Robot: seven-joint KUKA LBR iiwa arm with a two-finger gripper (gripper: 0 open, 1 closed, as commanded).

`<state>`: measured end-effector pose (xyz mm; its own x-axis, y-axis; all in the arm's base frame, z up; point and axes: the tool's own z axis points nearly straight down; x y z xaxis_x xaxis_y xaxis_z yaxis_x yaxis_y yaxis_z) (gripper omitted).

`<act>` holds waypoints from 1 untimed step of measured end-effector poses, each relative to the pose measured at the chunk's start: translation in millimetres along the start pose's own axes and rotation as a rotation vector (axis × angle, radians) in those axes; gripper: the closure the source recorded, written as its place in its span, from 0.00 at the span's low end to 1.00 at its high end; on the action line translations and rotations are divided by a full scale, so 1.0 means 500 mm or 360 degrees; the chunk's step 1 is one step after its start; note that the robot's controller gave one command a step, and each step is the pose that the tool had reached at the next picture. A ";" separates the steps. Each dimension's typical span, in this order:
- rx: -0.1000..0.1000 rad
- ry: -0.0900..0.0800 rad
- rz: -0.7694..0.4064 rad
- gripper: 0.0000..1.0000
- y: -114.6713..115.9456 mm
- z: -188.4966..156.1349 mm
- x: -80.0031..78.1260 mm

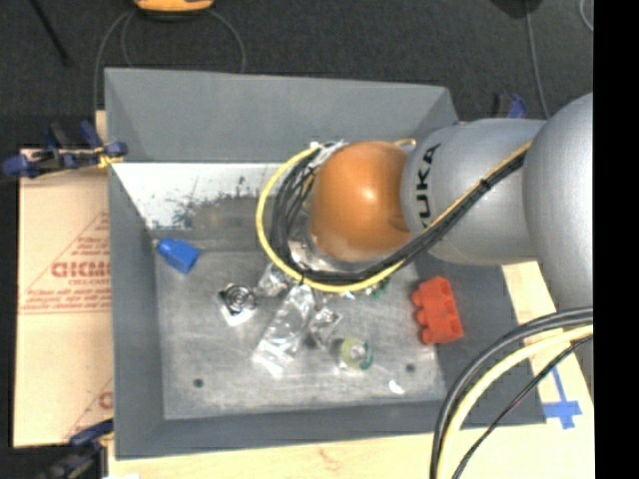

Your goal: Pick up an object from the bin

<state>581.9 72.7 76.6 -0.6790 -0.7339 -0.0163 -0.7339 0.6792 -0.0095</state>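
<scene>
Grey bin (135, 347) noted: a blue block (178, 255) near the left wall, a red brick (437, 309) near the right wall, a small metal ring (235, 300) left of the middle, a greenish round piece (351, 352) toward the front edge. At the bin's middle lies crumpled clear plastic (283, 329), shiny and creased. Its back end is overhung by the arm's orange cover (359, 203). The gripper (303, 269) is hidden beneath the cover; whether clenched or released cannot be told.

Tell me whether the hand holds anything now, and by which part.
It cannot be told. The orange cover sits over the heap of clear, shiny things in the bin, hiding what is beneath it.
</scene>
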 end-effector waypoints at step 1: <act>0.0001 -0.0005 0.0004 1.00 -0.001 -0.005 -0.003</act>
<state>583.2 73.3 78.9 -0.6809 -0.7321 -0.0193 -0.7320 0.6812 -0.0101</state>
